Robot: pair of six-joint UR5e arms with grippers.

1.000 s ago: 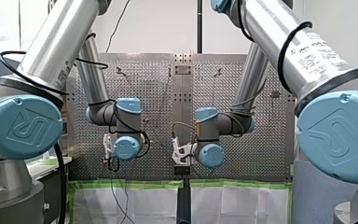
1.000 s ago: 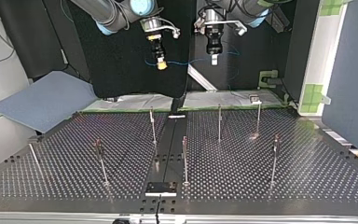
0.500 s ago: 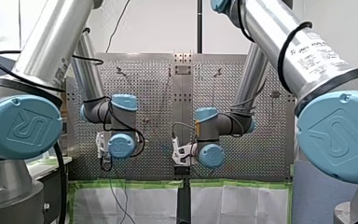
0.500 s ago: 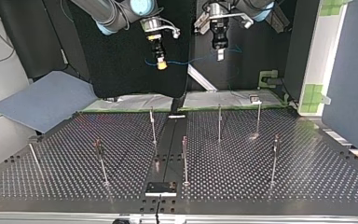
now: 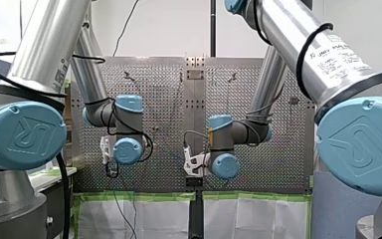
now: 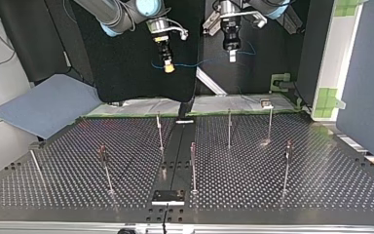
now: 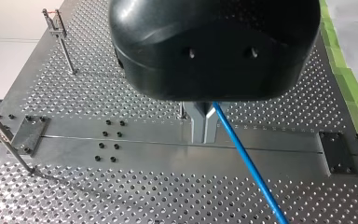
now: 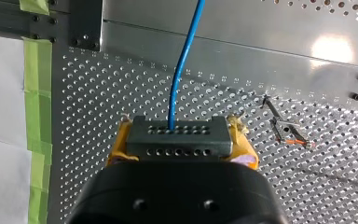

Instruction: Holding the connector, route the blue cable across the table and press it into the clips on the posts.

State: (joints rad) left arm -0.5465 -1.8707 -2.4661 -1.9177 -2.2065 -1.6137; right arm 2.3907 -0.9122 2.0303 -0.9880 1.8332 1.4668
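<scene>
Front view: both arms show from behind. My left gripper [image 5: 108, 160] and my right gripper [image 5: 193, 163] sit mostly behind their own wrists, so I can't read the fingers from here.

Top view (sides are crossed): this one shows what the front doesn't. The blue cable [image 6: 190, 64] hangs in the air between the two grippers, above the far edge of the table [image 6: 282, 195] and well apart from the posts [image 6: 229, 127]. It's very thin and partly lost against the dark backdrop.

Left wrist view: the metal fingers [image 7: 204, 122] are pinched together on the cable, which runs out past them over the perforated plate.

Right wrist view: the yellow pads [image 8: 119, 148] clamp the connector [image 8: 177, 133], and the cable leaves its face. One clip [image 8: 284, 128] lies beside it.
</scene>
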